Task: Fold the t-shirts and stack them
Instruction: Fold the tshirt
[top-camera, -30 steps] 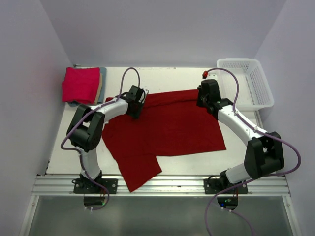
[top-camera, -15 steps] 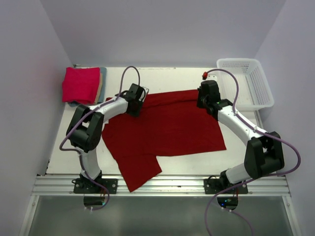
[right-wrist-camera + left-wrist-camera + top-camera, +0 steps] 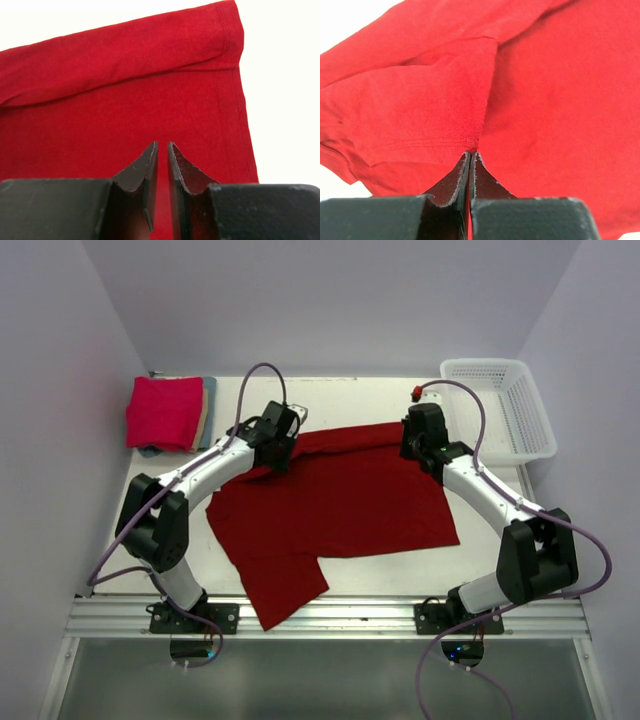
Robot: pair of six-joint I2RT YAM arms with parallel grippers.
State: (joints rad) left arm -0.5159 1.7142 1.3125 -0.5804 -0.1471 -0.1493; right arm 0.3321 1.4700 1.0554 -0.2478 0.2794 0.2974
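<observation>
The dark crimson t-shirt (image 3: 340, 505) lies spread mid-table (image 3: 115, 530), its far edge within my reach for folding. The folded tees (image 3: 165, 412) are stacked at the far left corner. My left hand (image 3: 470, 154) pinches the far left sleeve hem. My right hand (image 3: 162, 145) sits at the far right corner, fingers almost together; I cannot tell whether it grips cloth. Since a second ago, the left hand has shut and risen, while the right has not moved.

No legible text, label, brand mark, number or sign appears in any view. The dark crimson t-shirt (image 3: 340, 505), the folded pinkish-red t-shirt (image 3: 162, 412) to its left and the white mesh basket (image 3: 485, 363) to its right show plain, unprinted faces.
</observation>
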